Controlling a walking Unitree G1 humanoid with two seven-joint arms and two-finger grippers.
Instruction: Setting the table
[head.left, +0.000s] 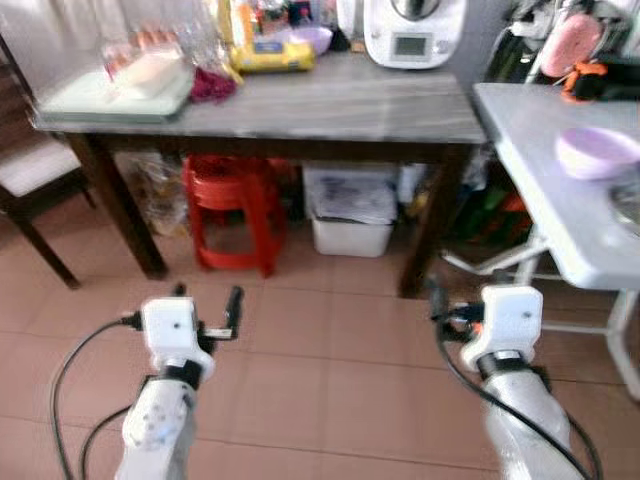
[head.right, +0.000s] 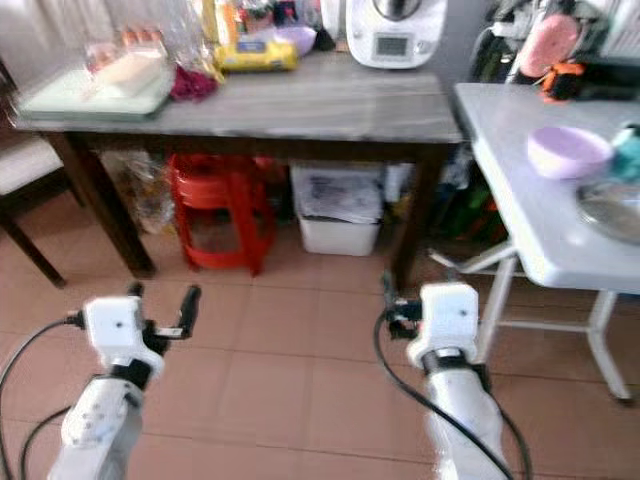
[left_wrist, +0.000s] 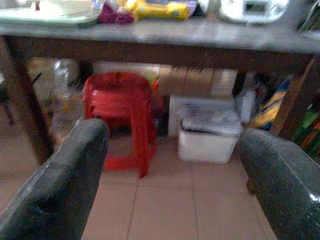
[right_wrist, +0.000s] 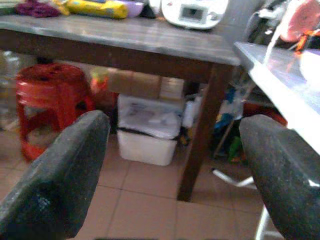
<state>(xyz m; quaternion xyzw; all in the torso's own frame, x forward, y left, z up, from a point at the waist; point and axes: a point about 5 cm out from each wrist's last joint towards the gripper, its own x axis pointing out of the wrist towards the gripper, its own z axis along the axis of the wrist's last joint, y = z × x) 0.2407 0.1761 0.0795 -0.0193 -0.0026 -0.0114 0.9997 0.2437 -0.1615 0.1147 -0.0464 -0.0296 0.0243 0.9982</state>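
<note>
I'm after the lavender bowl (head.left: 597, 151), sitting on the white table (head.left: 540, 170) near its far edge, with a metal dish (head.right: 612, 210) just beside it. It looks like light plastic, stiff and a bit slick, so I'd pinch the rim rather than the rounded wall. My right gripper (right_wrist: 175, 165) and left gripper (left_wrist: 170, 175) both hover over the floor tiles, fingers spread wide, holding nothing, well short of either table.

Head stereo pair: looks forward and down from above both arms at the grey-topped dark-legged worktop (head.left: 330, 105). Wrist cameras: at about table-top height, facing under it. All four share the red plastic stool (left_wrist: 120, 117) and white lidded bin (right_wrist: 148, 131).
</note>
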